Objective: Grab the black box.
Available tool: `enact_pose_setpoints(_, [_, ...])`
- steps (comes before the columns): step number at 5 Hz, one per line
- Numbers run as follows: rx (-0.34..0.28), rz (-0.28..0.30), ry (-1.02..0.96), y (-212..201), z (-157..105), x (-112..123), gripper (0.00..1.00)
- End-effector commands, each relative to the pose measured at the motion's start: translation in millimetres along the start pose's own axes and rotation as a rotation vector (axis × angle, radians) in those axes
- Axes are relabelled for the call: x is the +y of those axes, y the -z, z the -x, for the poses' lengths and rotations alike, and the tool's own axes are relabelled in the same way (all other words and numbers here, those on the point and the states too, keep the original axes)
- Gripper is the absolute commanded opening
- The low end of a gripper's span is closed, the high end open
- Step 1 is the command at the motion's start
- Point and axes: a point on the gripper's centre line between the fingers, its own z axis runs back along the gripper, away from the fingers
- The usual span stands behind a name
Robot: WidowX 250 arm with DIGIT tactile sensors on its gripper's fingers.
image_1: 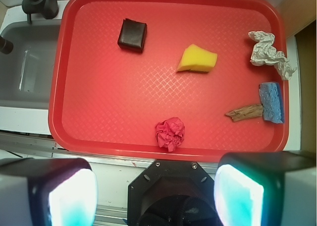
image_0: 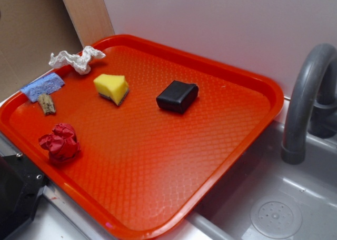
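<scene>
The black box [image_0: 177, 96] is a small flat matte block with rounded corners, lying on the red tray [image_0: 158, 161] toward its far side. The wrist view shows the black box [image_1: 132, 34] at the upper left of the tray [image_1: 114, 102]. My gripper [image_1: 156, 196] hangs high above the tray's near edge, far from the box. It is open, with its two pale-padded fingers [image_1: 69, 198] wide apart and nothing between them. The exterior view does not show the gripper.
Also on the tray are a yellow sponge wedge [image_1: 197, 59], a crumpled red cloth [image_1: 170, 133], crumpled white paper [image_1: 267, 51], a blue sponge [image_1: 271, 102] and a wood piece [image_1: 244, 112]. A grey sink [image_0: 274, 198] with a faucet [image_0: 308, 98] adjoins the tray.
</scene>
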Motion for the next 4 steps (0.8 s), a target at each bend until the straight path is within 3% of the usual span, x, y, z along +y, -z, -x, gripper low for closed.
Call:
enact_pose_setpoints(1, [0.0, 0.0, 0.0, 0, 0, 0, 1.0])
enact_pose_setpoints(2, [-0.027, -0.12, -0.096, 50, -44, -20, 1.0])
enact_pose_setpoints(4, [-0.145, -0.052, -0.274, 122, -127, -44, 1.0])
